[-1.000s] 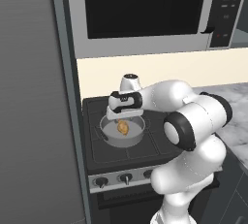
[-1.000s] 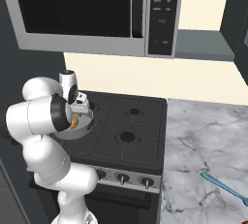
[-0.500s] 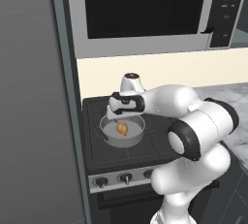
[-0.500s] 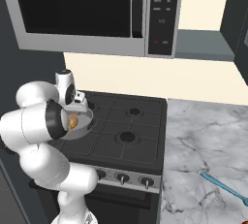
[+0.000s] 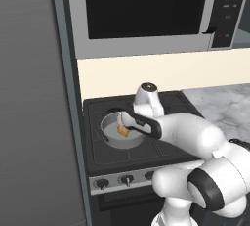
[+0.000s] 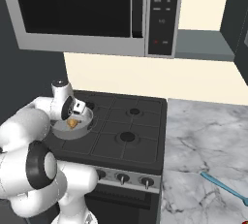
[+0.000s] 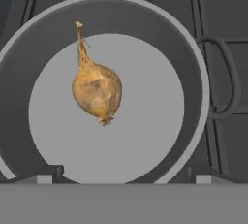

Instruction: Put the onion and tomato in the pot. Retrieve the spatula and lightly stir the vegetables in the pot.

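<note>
The golden-brown onion [image 7: 97, 89] lies loose on the pale floor of the grey pot [image 7: 203, 89], its thin stem pointing to the far rim. The pot [image 5: 110, 139] stands on the front left burner, and the onion [image 5: 122, 131] shows inside it. My gripper [image 7: 123, 174] hangs open just above the pot, its fingertips [image 7: 48, 172] spread wide with nothing between them. In the right base view the gripper [image 6: 77, 114] hovers over the onion [image 6: 72, 123] in the pot [image 6: 60, 130]. The teal spatula [image 6: 225, 188] lies on the marble counter far to the right. A red sliver [image 6: 243, 222] at that view's corner is too small to name.
The black stove [image 6: 128, 136] has several burners, and knobs [image 5: 127, 178] along its front. A microwave [image 5: 146, 10] hangs above it. A dark tall cabinet [image 5: 34, 122] stands to the stove's left. Marble counter [image 6: 203, 140] stretches to the right.
The jaws have spread slightly wider. The arm's elbow has swung out and the wrist has shifted a little right over the pot. The onion lies still in the pot.
</note>
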